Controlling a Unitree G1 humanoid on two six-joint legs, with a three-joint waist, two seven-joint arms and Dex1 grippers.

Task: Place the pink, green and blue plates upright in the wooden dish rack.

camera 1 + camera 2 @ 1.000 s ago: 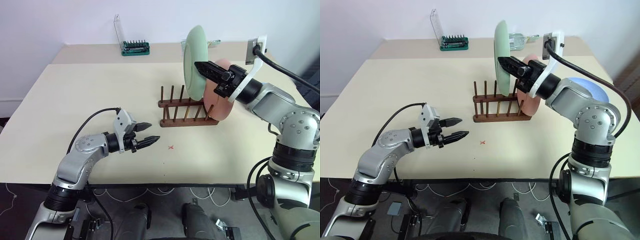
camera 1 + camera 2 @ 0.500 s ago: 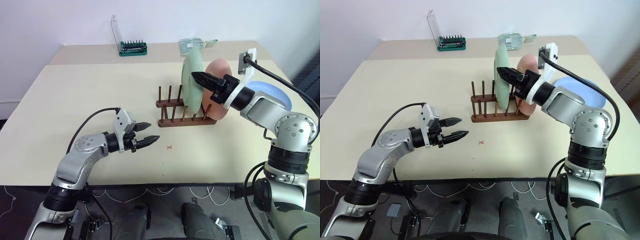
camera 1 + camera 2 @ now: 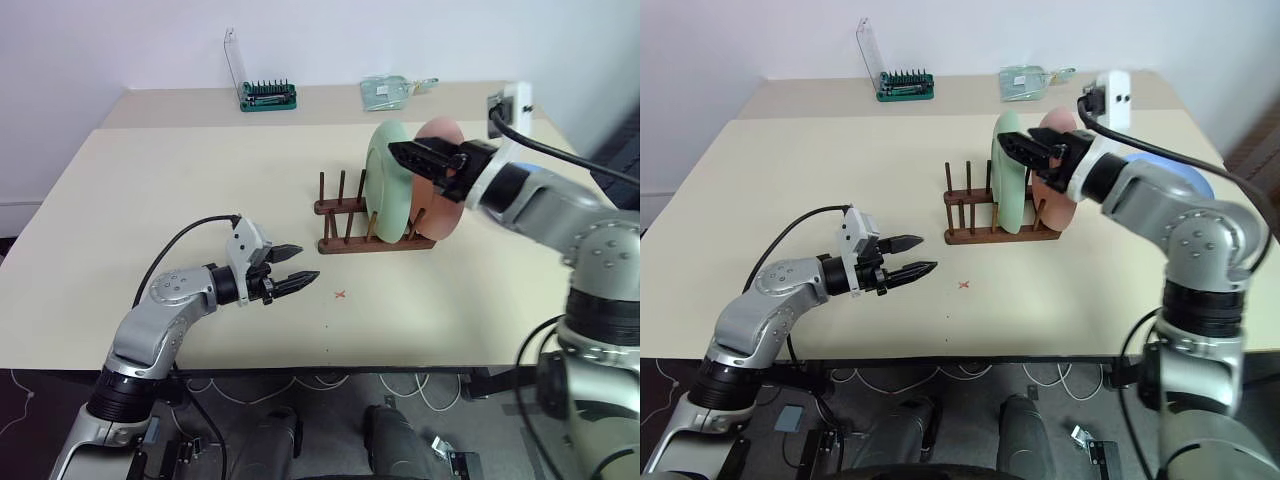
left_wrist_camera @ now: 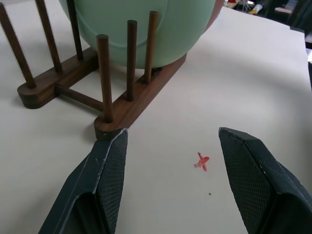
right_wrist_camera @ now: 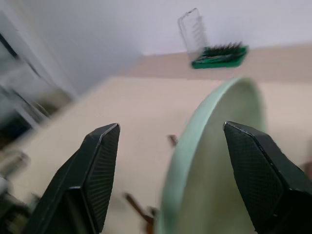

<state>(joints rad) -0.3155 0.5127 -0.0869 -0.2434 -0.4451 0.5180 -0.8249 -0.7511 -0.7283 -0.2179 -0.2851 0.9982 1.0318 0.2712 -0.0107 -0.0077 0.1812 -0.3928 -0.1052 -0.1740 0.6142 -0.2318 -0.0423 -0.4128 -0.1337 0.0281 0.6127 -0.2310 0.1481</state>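
Note:
The wooden dish rack (image 3: 345, 212) stands mid-table. The green plate (image 3: 383, 190) stands upright between its pegs, and the pink plate (image 3: 445, 195) stands upright just behind it at the rack's right end. My right gripper (image 3: 396, 152) hovers open at the green plate's top rim; in the right wrist view its fingers (image 5: 100, 161) straddle the green plate (image 5: 214, 161) without touching it. An edge of the blue plate (image 3: 1200, 183) peeks out behind my right arm. My left gripper (image 3: 305, 265) is open and empty, low over the table, left of and in front of the wooden dish rack (image 4: 131, 105).
A small red cross (image 3: 341, 294) is marked on the table near the left gripper. A green tool holder (image 3: 268, 96) and a clear packet (image 3: 395, 90) lie at the back. The table's front edge (image 3: 300, 368) runs close below the left arm.
The green plate came down from the air into the rack. My right gripper opened, let it go, rolled and drew back slightly. The left arm stayed still.

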